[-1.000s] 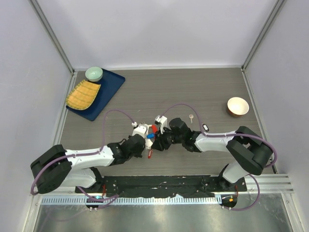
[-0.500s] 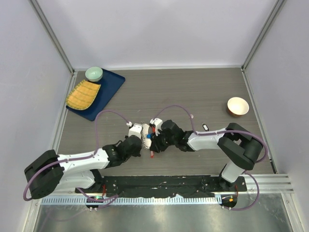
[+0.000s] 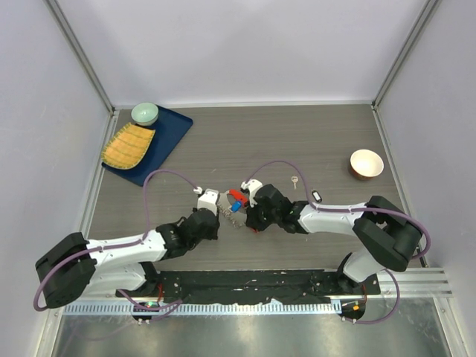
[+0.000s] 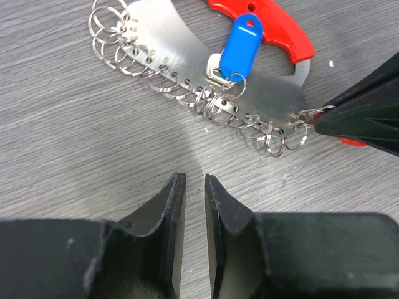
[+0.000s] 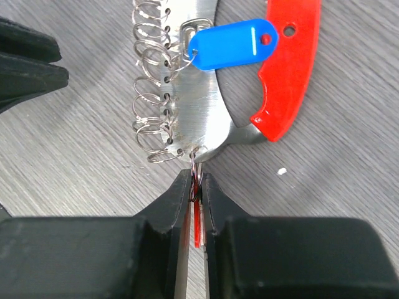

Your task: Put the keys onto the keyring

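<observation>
The keyring point(image 4: 177, 47) is bright polished metal with thin wire rings point(image 4: 115, 37), a glossy red plastic grip point(image 4: 274, 25) and a smooth blue plastic tag point(image 4: 240, 45). The counter point(image 4: 68, 156) is matt grey wood grain.

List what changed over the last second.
The right claw swung left, came back right, and closed onto the red key at the end ring of the keyring. The left claw eased back leftward, empty, jaws slightly apart. The keyring turned, its near end swinging right; the silver key and black fob stayed put.
</observation>
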Motion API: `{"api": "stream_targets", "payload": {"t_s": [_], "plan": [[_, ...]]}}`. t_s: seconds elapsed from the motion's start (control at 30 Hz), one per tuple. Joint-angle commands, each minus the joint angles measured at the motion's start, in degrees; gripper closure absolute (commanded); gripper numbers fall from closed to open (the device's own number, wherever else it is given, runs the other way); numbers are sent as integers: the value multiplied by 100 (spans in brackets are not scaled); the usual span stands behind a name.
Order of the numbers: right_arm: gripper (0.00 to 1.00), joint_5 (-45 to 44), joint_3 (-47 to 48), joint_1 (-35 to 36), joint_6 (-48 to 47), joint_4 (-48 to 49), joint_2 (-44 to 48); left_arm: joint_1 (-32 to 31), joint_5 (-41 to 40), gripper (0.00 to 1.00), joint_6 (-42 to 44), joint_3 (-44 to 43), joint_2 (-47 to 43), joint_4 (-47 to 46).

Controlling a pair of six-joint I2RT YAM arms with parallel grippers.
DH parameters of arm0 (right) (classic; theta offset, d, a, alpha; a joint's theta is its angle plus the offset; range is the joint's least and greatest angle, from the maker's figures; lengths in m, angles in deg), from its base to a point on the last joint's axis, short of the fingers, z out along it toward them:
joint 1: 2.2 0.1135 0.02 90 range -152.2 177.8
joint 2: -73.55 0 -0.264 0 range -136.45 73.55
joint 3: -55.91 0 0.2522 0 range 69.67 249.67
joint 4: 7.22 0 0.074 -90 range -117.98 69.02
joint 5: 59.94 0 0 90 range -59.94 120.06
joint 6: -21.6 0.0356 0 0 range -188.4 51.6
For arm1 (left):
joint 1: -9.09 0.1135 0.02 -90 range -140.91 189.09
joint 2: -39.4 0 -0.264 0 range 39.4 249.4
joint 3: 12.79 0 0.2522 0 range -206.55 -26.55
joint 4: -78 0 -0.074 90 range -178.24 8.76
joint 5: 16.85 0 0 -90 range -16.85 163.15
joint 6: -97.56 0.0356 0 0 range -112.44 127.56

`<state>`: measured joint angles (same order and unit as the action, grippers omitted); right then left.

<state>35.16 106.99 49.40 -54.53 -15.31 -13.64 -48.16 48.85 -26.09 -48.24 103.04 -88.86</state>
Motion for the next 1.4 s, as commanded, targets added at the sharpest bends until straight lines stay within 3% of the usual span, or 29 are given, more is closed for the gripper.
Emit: {"api": "stream_targets", "payload": {"t_s": [0.0, 0.17, 0.5, 0.93, 1.37], "plan": [[89, -221, -23, -44, -139, -136, 221, -5, 275, 77, 174, -54, 192, -684], [90, -124, -67, -88, -95, -110, 177, -5, 776, 74, 367, -168, 771, -1378], [92, 96, -278, -220, 46, 127, 317, -5, 1041, 73, 342, -547, 1362, -1783], [92, 210, -383, -290, 116, 277, 388, -5, 988, 73, 157, -959, 1810, -1415], [92, 237, -419, -308, 125, 312, 423, -5, 1067, 93, 166, -1109, 2021, -1362]]}}
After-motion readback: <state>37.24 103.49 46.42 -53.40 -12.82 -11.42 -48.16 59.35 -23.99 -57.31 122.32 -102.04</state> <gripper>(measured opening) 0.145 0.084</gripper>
